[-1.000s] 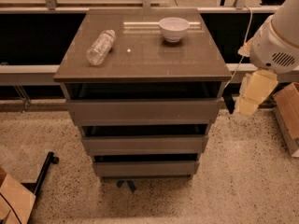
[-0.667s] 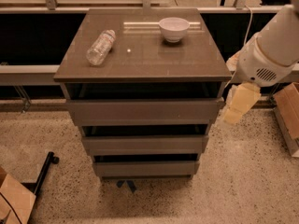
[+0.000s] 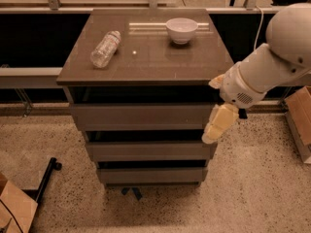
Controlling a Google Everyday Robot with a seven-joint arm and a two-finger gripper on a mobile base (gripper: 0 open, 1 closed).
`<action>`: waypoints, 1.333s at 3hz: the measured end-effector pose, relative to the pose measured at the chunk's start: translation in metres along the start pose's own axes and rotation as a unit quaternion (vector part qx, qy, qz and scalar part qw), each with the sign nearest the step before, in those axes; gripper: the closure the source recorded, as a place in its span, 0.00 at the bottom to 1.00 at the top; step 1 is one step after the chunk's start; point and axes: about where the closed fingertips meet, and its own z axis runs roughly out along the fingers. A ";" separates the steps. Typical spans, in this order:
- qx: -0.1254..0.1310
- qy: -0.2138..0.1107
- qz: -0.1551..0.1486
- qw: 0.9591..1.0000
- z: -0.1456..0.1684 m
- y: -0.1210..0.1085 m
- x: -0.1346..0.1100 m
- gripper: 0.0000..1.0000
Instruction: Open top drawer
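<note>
The top drawer (image 3: 141,115) is the widest grey-brown front, just under the cabinet's top, with a flat handleless panel. It sits flush with a dark gap above it. Two narrower drawer fronts lie below it, the middle one (image 3: 148,151) and the bottom one (image 3: 151,174). My gripper (image 3: 216,126) hangs from the white arm (image 3: 272,57) at the right end of the top drawer front, pointing down and left, overlapping the drawer's right corner.
On the cabinet top (image 3: 146,57) lie a clear plastic bottle (image 3: 105,48) on its side and a white bowl (image 3: 181,30). A cardboard box (image 3: 299,115) stands at the right, another (image 3: 14,208) at the lower left. A black stand foot (image 3: 46,176) lies on the speckled floor.
The arm has swung left and down, bringing the gripper from beside the cabinet's right side to the right end of the top drawer front.
</note>
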 end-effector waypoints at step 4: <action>-0.011 -0.025 0.010 1.000 0.069 -0.022 0.005 0.00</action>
